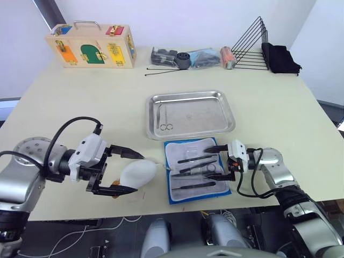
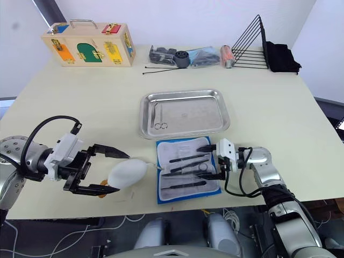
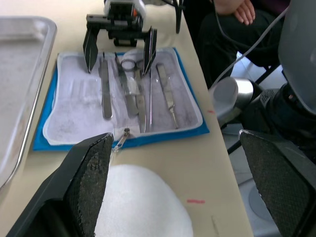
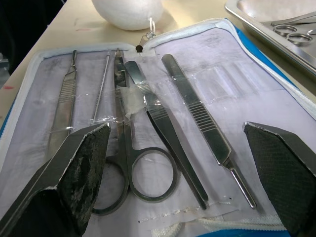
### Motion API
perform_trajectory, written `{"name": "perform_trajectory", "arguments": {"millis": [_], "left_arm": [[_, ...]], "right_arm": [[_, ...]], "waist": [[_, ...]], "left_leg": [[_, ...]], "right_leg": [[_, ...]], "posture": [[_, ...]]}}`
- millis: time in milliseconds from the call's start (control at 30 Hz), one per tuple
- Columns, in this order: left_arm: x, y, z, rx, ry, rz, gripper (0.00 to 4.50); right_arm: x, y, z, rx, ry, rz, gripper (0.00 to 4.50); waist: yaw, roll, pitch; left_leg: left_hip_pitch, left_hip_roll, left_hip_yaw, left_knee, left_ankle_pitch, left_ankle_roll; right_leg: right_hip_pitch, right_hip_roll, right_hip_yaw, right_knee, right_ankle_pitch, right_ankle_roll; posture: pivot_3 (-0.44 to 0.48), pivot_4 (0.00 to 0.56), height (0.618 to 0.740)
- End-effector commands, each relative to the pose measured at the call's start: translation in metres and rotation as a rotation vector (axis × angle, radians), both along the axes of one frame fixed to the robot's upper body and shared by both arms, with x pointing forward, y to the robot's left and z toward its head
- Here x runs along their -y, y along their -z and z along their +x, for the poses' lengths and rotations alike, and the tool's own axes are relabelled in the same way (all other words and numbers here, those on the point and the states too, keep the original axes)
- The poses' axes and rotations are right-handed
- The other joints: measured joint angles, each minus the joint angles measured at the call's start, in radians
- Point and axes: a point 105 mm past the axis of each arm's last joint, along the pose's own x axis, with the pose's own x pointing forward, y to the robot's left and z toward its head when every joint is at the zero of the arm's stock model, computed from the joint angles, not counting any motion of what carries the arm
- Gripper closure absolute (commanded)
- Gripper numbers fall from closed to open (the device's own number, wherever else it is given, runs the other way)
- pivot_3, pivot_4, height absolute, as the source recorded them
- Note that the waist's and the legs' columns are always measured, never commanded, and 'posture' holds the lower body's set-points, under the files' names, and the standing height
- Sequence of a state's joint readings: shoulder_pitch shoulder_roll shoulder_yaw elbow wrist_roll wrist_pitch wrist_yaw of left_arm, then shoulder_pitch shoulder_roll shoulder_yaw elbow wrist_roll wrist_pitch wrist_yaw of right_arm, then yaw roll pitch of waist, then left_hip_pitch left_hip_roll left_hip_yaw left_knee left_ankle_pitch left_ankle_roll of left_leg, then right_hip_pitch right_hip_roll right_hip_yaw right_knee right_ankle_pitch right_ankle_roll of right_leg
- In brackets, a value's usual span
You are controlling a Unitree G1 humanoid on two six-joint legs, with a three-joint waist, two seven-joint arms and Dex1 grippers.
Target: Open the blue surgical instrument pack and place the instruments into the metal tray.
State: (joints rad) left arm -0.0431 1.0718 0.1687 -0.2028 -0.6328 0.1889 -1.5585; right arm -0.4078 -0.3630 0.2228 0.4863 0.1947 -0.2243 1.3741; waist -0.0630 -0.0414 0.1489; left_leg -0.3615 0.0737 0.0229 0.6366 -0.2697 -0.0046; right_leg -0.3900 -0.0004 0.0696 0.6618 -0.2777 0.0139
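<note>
lying open at 6 o'clock from the metal tray point(image 1: 191, 113) in the left eye view, the blue pouch point(image 1: 196, 170) shows its grey lining, with the right gripper point(image 1: 221, 162) spread wide and empty over its 3 o'clock edge and the left gripper point(image 1: 127, 172) gaping around a white egg-shaped lump point(image 1: 137, 175). the left wrist view shows five tools point(image 3: 131, 92) still tucked in the lining. the right wrist view shows scissors point(image 4: 129, 168), tweezers point(image 4: 203, 127) and slimmer handles between wide fingers point(image 4: 74, 173), and one pair of scissors point(image 4: 290, 30) in the tray.
</note>
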Motion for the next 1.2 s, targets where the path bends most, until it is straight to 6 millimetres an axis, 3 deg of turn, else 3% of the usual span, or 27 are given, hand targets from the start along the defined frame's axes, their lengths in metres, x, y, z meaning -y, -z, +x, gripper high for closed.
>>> {"name": "perform_trajectory", "arguments": {"millis": [33,567,967,1200], "left_arm": [[0.0,-0.009,-0.006,0.025,0.071,0.005,0.17],[0.005,-0.01,0.002,0.049,0.075,-0.003,0.17],[0.063,-0.003,0.036,0.149,0.076,-0.029,0.17],[0.081,0.019,0.056,0.18,0.02,0.036,0.17]], "right_arm": [[0.012,0.046,-0.024,-0.153,-0.065,-0.16,0.0],[0.015,0.047,-0.023,-0.143,-0.065,-0.165,0.0],[0.012,0.046,-0.02,-0.14,-0.048,-0.156,0.0],[0.01,0.045,-0.02,-0.139,-0.04,-0.145,0.0]], "waist": [[0.003,0.0,0.0],[0.021,0.001,0.001],[0.021,-0.001,-0.001],[0.021,-0.002,-0.003]], "left_leg": [[-0.001,0.0,0.0,0.0,0.0,0.0],[-0.001,-0.001,0.008,0.0,0.0,0.0],[-0.001,-0.002,0.009,0.001,0.0,0.0],[0.0,-0.001,0.008,0.001,0.0,0.0]], "right_leg": [[-0.001,0.0,0.0,0.0,0.0,0.0],[-0.002,0.005,0.001,0.001,0.0,0.0],[-0.001,0.009,0.002,0.001,0.002,0.004],[-0.001,0.011,0.003,0.002,0.003,0.004]], "posture": [[0.0,0.15,0.74],[0.0,0.15,0.74],[0.0,0.15,0.74],[0.0,0.15,0.74]]}}
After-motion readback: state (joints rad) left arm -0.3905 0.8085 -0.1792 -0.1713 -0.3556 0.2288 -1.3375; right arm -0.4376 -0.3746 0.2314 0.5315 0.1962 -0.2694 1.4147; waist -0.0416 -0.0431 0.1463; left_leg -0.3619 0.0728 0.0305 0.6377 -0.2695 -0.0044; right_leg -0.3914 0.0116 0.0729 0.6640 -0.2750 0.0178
